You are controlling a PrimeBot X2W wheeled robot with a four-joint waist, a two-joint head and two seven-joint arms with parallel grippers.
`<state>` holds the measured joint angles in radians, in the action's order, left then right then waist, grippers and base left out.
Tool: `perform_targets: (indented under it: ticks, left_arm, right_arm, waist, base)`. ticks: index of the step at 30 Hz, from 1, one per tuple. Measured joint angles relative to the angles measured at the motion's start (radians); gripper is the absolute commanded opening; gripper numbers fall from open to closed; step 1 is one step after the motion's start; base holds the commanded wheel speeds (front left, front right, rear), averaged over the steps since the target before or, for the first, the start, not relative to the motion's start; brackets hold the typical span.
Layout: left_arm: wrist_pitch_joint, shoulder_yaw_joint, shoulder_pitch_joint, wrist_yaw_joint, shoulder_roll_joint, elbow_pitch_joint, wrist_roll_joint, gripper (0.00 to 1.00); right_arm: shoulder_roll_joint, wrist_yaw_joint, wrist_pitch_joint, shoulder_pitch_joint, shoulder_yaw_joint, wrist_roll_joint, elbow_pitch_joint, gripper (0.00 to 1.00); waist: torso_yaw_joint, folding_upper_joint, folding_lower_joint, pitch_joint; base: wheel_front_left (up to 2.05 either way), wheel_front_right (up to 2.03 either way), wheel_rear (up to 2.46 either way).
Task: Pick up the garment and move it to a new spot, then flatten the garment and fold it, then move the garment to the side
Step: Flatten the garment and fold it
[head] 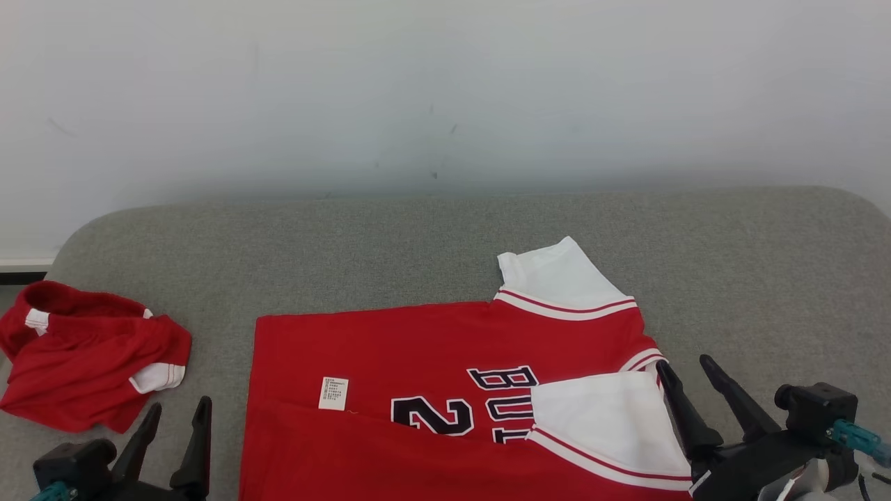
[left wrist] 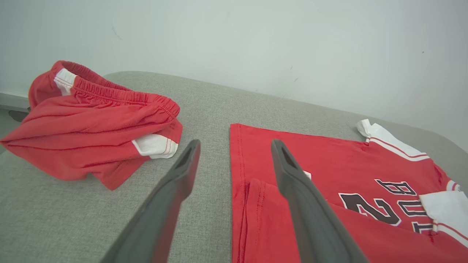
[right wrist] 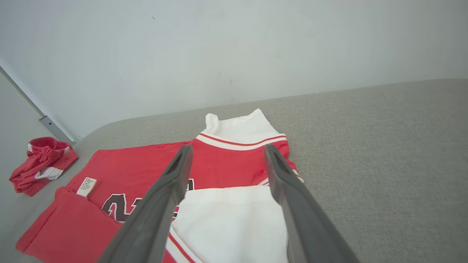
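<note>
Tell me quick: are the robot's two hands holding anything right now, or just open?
Left gripper: open, holding nothing, beside the red jersey.
Right gripper: open, holding nothing, by the jersey's white sleeve.

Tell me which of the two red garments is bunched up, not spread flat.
The red shorts, heaped at the left beside the left pincer. The numbered red jersey lies spread flat, one white sleeve folded over it.

The red jersey carries black, white-edged letters "BU" and a numeral "2"; the rest is hidden under folds. The print on its white label is too small to read.
</note>
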<state>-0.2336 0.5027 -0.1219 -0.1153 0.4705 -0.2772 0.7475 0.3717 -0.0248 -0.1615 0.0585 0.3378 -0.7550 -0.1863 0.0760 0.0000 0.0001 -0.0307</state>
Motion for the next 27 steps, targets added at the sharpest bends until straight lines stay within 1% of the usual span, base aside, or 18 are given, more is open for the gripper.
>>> perform_targets:
  ticks: [2,4,7,10,11,15,17,21,27]
  left_arm:
    - [-0.005,-0.007,0.004,0.0,-0.007,0.001,-0.006,1.0]
    - [-0.006,-0.015,0.02,-0.007,-0.022,0.0,-0.024,1.0]
    - [-0.006,-0.017,0.037,-0.008,-0.037,-0.004,-0.038,1.0]
    - [-0.012,-0.045,0.045,-0.008,-0.047,-0.003,-0.045,1.0]
    - [-0.013,-0.048,0.049,-0.008,-0.047,-0.005,-0.051,1.0]
    - [-0.013,-0.074,0.064,-0.008,-0.049,-0.004,-0.072,1.0]
    - [-0.014,-0.086,0.064,-0.008,-0.056,-0.005,-0.098,1.0]
    - [-0.014,-0.12,0.064,-0.008,-0.079,-0.008,-0.116,1.0]
    - [-0.014,-0.149,0.066,-0.009,-0.102,-0.009,-0.149,1.0]
  right_arm:
    - [-0.005,0.01,-0.026,0.01,0.002,0.026,0.0,1.0]
    - [-0.011,0.029,-0.054,0.019,-0.002,0.049,0.003,1.0]
    - [-0.009,0.058,-0.065,0.029,0.001,0.107,-0.004,1.0]
    - [0.008,0.096,-0.069,0.033,0.006,0.175,-0.01,1.0]
    - [0.014,0.103,-0.075,0.033,0.006,0.188,-0.013,1.0]
    - [0.023,0.105,-0.077,0.034,0.017,0.23,-0.02,1.0]
    - [0.024,0.114,-0.078,0.033,0.012,0.237,-0.023,1.0]
    - [0.023,0.122,-0.086,0.032,-0.01,0.239,-0.024,1.0]
    - [0.012,0.123,-0.086,0.026,-0.037,0.239,-0.028,1.0]
  waist:
    - [0.001,0.0,0.0,0.003]
    - [0.001,0.0,-0.0001,0.005]
    - [-0.001,0.0,0.0,0.009]
    - [-0.005,0.0,0.0,0.012]
    - [-0.007,0.0,0.0,0.013]
    - [-0.017,0.0,0.0,0.016]
    - [-0.021,0.0,0.0,0.018]
    - [-0.025,0.0,0.0,0.02]
    - [-0.028,0.0,0.0,0.024]
  base:
    - [0.0,0.0,0.0]
    - [0.0,0.0,0.0]
    - [0.0,0.0,0.0]
    - [0.0,0.0,0.0]
    - [0.0,0.0,0.0]
    - [0.0,0.0,0.0]
    - [0.0,0.0,0.0]
    - [0.0,0.0,0.0]
    - [0.0,0.0,0.0]
